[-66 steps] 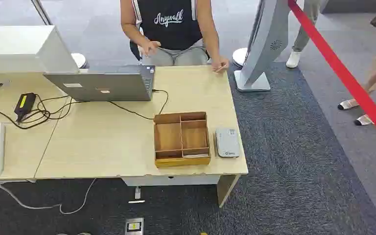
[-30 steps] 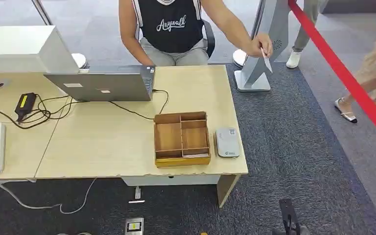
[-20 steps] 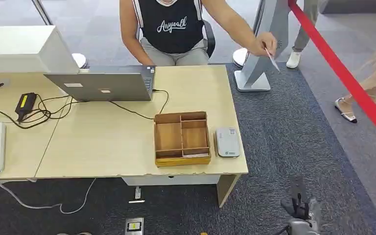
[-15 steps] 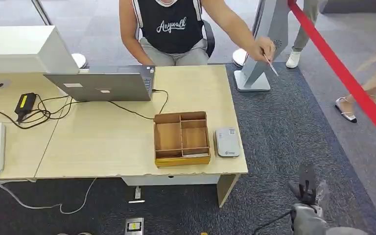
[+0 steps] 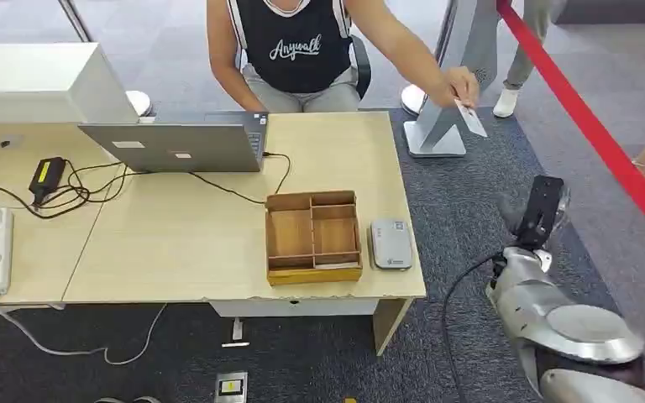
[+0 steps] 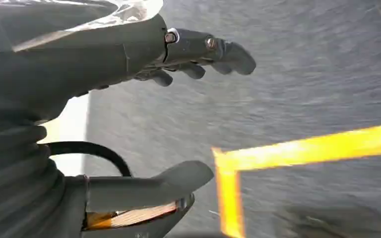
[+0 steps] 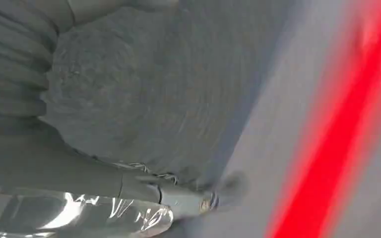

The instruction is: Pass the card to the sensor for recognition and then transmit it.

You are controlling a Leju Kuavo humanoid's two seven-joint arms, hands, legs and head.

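Nearest, the robot's right arm reaches up over the grey carpet to the right of the table, and its right hand (image 5: 541, 210) is raised toward the person, fingers stretched forward. It holds nothing; the right wrist view is blurred, with the fingers extended over carpet and a red streak, so the hand reads as spread and empty. The left hand (image 6: 178, 99) hangs over the floor, thumb and fingers well apart, nothing between them.

On the table (image 5: 176, 243), near the front right corner, a wooden tray (image 5: 312, 237) with several compartments sits just beside a small grey card reader (image 5: 390, 244), which I take to be the sensor. Farther back lie a laptop (image 5: 176, 143) and a tangle of black cables (image 5: 76, 189).

Farthest, a seated person stretches an arm out past the table's far right corner, and the person's hand (image 5: 460, 86) pinches the white card (image 5: 472, 119), tilted and offered toward the robot. The card is well apart from the right hand, in the air above the carpet.

The step in hand looks like the hand-over: taking the card. Next, the right hand would need to reach the card's free edge, close thumb and fingers on it, then carry it flat over the card reader.
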